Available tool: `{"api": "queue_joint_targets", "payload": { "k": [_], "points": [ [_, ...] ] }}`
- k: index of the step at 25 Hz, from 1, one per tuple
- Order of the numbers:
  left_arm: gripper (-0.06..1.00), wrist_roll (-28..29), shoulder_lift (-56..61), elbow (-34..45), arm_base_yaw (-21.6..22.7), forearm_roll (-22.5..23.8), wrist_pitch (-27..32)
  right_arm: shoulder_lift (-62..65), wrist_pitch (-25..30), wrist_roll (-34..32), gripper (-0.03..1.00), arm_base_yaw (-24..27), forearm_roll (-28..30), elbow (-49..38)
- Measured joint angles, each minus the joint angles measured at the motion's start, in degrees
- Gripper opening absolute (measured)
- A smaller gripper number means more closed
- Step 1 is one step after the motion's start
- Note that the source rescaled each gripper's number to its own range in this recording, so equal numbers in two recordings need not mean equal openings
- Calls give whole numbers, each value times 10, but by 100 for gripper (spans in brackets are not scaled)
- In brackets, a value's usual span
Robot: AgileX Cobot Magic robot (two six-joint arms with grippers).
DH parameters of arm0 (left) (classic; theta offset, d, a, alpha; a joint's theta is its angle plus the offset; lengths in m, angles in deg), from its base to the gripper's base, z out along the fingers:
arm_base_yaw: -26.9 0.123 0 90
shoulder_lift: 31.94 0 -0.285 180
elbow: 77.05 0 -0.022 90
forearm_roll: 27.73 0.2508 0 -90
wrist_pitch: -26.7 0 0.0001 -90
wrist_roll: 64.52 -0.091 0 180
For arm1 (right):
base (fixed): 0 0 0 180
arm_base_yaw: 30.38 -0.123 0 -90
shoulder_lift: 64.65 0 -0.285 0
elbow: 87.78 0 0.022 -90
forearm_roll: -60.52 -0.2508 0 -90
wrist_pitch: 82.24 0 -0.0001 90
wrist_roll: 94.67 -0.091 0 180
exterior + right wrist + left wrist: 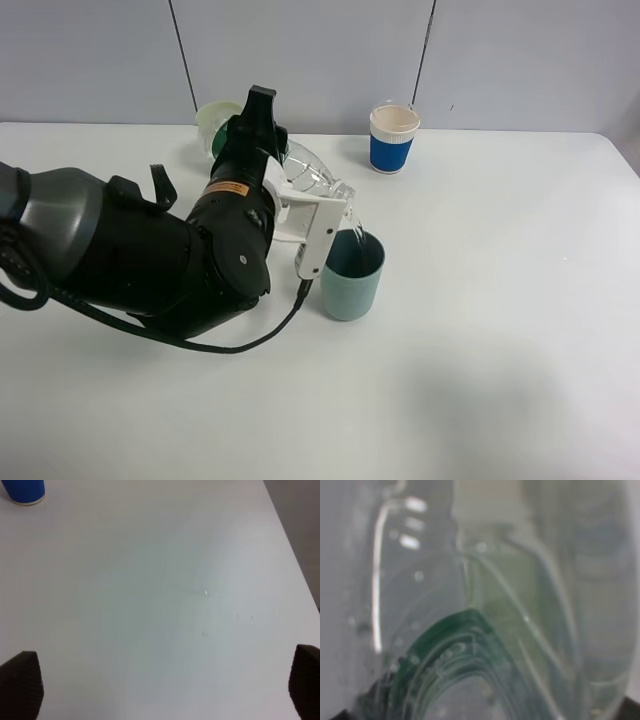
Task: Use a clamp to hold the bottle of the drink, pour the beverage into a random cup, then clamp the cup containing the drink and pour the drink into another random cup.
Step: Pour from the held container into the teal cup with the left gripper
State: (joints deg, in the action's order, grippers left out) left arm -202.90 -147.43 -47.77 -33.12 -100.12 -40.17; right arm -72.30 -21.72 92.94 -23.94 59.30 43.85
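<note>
bottle point(315, 178): clear glossy plastic | teal cup point(350, 287): matt | blue cup point(391, 151): paper | table point(500, 340): smooth matt white

The bottle point(315, 178) is leaning over the near cup point(352, 280), which is standing mid-surface point(500, 330). A second cup point(393, 140) is standing behind it, slightly right. A third cup point(215, 118) is sitting further left, behind the left arm point(150, 250).
</note>
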Motion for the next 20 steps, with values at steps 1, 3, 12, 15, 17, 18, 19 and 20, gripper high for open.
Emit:
{"api": "queue_joint_targets", "payload": {
  "k": [1,3,12,15,17,18,19,20],
  "points": [
    [0,0,0,0,0,0,-2,0,0,0,100,0,0,0],
    [0,0,0,0,0,0,-6,0,0,0,100,0,0,0],
    [0,-23,0,0,0,0,-21,0,0,0,100,0,0,0],
    [0,-24,0,0,0,0,-21,0,0,0,100,0,0,0],
    [0,-28,0,0,0,0,-21,0,0,0,100,0,0,0],
    [0,-33,0,0,0,0,-21,0,0,0,100,0,0,0],
    [0,-35,0,0,0,0,-21,0,0,0,100,0,0,0],
    [0,-38,0,0,0,0,-21,0,0,0,100,0,0,0]
  ]
}}
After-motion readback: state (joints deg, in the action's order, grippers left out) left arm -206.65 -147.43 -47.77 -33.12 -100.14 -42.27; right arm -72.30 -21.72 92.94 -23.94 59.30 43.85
